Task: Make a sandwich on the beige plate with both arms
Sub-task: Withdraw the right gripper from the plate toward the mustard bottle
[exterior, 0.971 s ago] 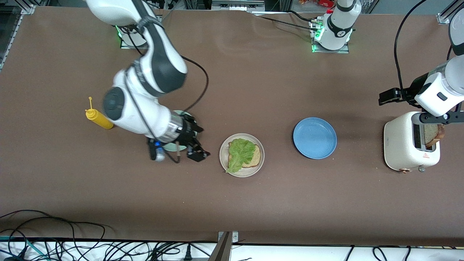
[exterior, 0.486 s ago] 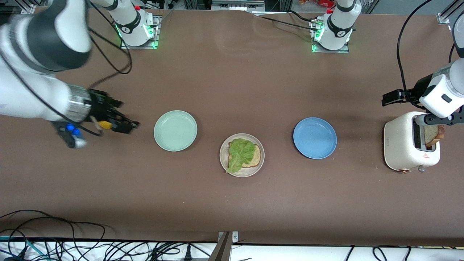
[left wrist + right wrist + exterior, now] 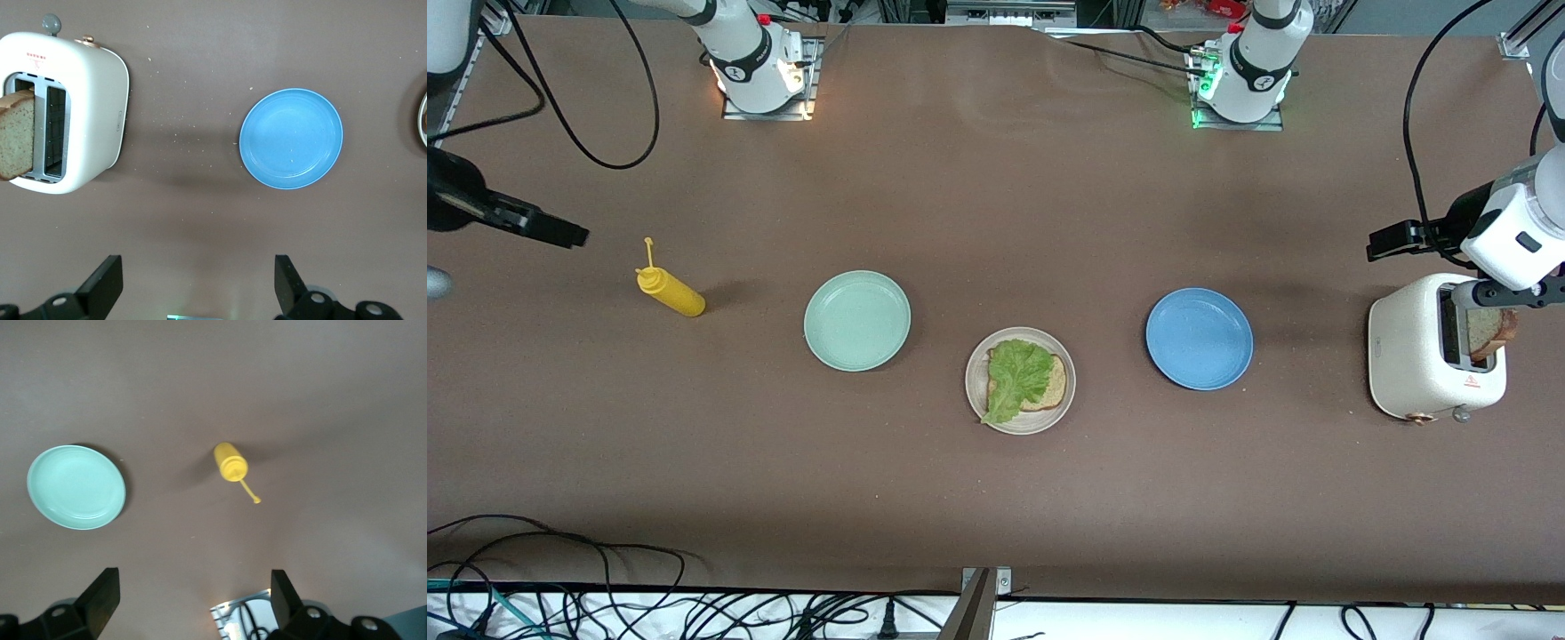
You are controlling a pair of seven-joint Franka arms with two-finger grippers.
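Beige plate (image 3: 1020, 420) holds bread (image 3: 1054, 384) topped with lettuce (image 3: 1016, 378). Left gripper (image 3: 198, 287) spread wide, empty, over table near toaster (image 3: 1414, 356). Right gripper (image 3: 190, 603) wide too, empty, up above the mustard bottle (image 3: 670, 292).

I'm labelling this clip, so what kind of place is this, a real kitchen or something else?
Most likely a robotics lab staged as a kitchen, not a real one. Arm bases are bolted to a brown table, loose cables run along its edge, and the toaster and plates look like props.

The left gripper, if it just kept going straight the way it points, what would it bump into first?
Probably bare table. The open left gripper points down at brown tabletop between the toaster and the blue plate, touching neither. Depth is hard to judge.
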